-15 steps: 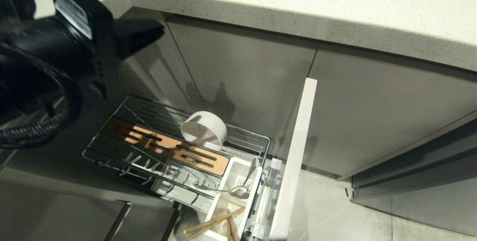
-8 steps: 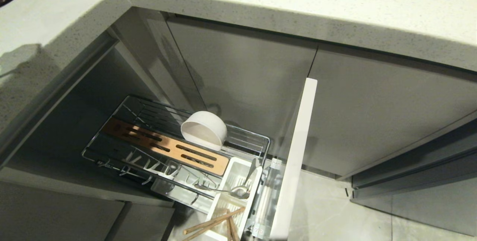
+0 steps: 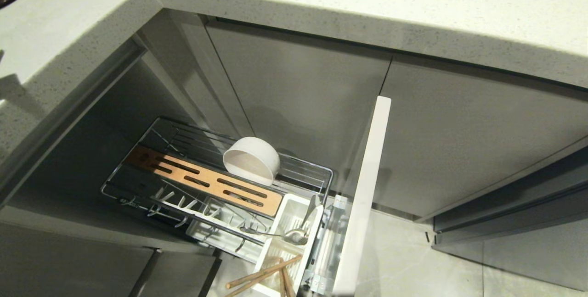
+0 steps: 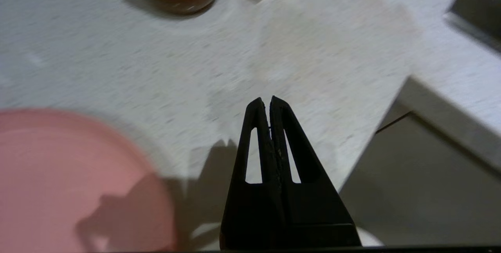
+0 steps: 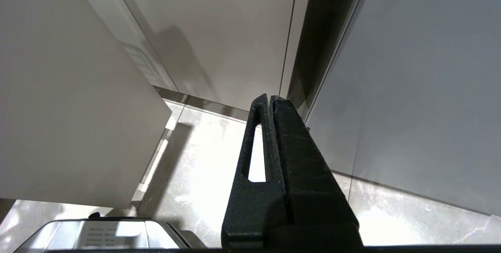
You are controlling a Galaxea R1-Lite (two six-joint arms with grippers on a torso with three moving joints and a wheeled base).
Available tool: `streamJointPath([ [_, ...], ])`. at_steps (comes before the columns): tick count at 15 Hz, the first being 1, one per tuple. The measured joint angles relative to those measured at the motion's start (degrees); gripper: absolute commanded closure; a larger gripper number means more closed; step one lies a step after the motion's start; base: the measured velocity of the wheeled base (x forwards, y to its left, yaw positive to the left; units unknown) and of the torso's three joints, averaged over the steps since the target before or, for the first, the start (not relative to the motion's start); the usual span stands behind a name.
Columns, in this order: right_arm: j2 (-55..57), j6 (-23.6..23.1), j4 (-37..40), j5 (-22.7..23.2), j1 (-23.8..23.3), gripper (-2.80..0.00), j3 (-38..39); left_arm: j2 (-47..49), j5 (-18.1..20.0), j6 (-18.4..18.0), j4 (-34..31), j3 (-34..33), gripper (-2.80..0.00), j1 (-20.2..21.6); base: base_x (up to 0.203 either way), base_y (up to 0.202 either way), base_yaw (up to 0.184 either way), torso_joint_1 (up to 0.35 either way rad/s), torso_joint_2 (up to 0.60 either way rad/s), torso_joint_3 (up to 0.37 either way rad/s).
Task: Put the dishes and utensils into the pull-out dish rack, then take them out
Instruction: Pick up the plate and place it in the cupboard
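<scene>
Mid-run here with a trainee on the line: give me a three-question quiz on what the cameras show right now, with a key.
1. True or false: the bowl sits in the dish rack.
2. Which piece lies outside the rack, on the countertop? A) spoon B) chopsticks C) pink plate
3. Fill in: the left gripper above the countertop is ____ and empty.

Key
1. True; it leans on its side by the wooden strip.
2. C; the pink plate is beside the left gripper, while spoon and chopsticks rest in the white caddy.
3. Shut.
</scene>
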State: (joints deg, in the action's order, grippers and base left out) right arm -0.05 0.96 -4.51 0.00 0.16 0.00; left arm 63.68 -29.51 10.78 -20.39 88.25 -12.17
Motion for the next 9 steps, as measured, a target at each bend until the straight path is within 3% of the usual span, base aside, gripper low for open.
streamJointPath([
  [4, 0.0, 0.0, 0.0, 0.0, 0.0, 0.0, 0.0, -1.2, 1.0, 0.1, -17.2, 5.5, -2.8, 6.8, 0.0, 0.0, 0.0, 0.0, 0.0, 0.0],
  [9, 0.0, 0.0, 0.0, 0.0, 0.0, 0.0, 0.0, -1.7, 0.6, 0.0, -26.2, 7.6, -2.8, 13.8, 0.0, 0.0, 0.0, 0.0, 0.0, 0.0],
])
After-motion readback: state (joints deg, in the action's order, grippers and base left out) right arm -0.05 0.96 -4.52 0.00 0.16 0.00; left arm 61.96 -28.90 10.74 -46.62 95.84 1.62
